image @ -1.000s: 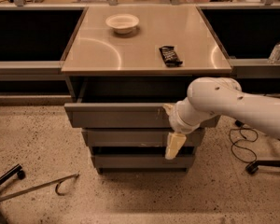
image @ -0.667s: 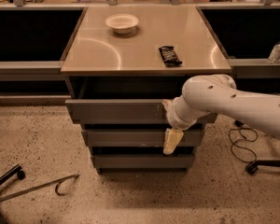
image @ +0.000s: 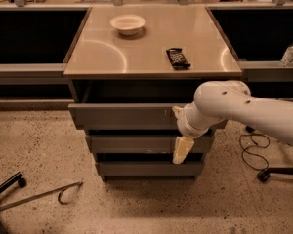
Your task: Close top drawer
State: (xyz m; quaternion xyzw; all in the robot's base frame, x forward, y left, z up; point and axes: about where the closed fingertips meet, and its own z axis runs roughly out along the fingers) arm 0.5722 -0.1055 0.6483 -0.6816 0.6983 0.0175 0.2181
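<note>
The wide, shallow grey metal top drawer (image: pixel 122 116) stands pulled out from under the tabletop, with a dark gap showing behind its front. The front is flat and plain, without a handle, and spans nearly the width of the top above. A few small pale scuffs show right of its centre.

The cream-tipped gripper (image: pixel 179 136) sits at the right part of that front, against or just in front of it, and one cream part hangs down over the drawer below. The gripper is open. The smooth white robot arm (image: pixel 254 108) reaches in from the right and covers the drawer's right end.

Below are the second grey drawer (image: pixel 132 143) and the lowest grey drawer (image: pixel 146 168), each front set further back than the one above.

On the glossy beige tabletop (image: pixel 102 52), a small round white bowl (image: pixel 128 23) sits near the back. A black wrapped bar (image: pixel 177 58) lies toward the right front, and its light print is too small to read. A clear plastic bottle (image: pixel 289 51) stands on the ledge at the right.

On the speckled floor (image: pixel 136 204) lie a thin metal rod with a hooked end (image: pixel 44 195) at the left and looped dark cables (image: pixel 251 147) at the right.
</note>
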